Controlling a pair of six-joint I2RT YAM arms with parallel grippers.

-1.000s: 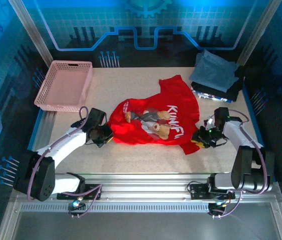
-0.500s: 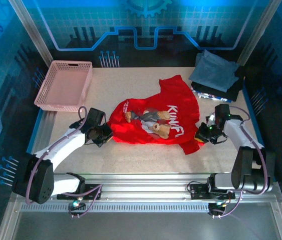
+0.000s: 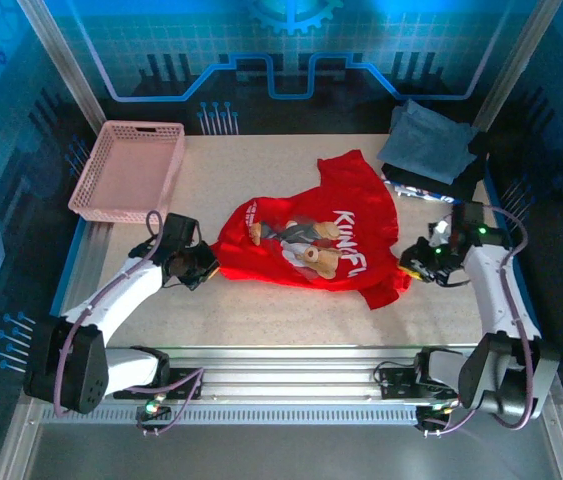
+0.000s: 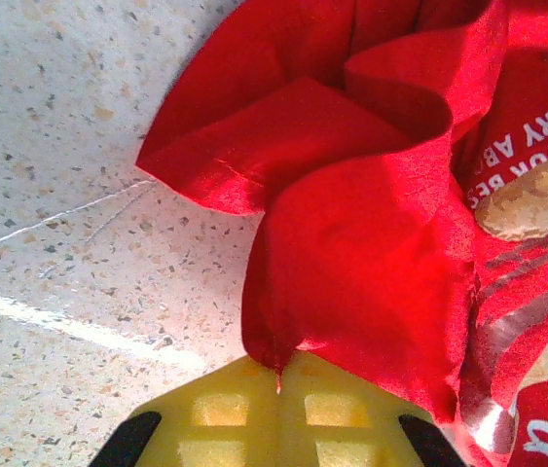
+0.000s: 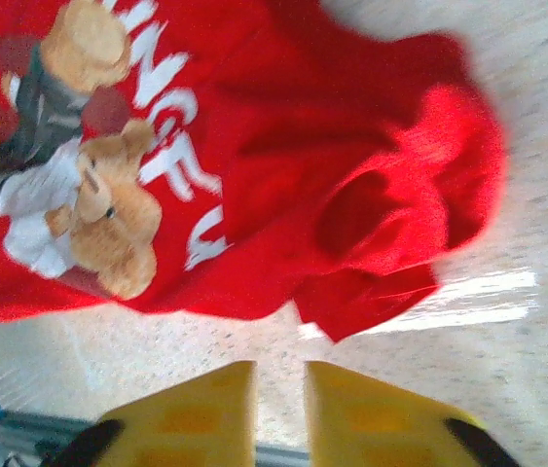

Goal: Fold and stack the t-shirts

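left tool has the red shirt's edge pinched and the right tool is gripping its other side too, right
Not quite. The left tool does pinch the red shirt, but the right tool grips nothing: the right wrist view shows its jaws apart with nothing between them, the shirt's edge lying just ahead.

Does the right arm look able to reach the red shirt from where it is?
Probably yes: the right gripper sits just short of the red t-shirt, with only bare table between.
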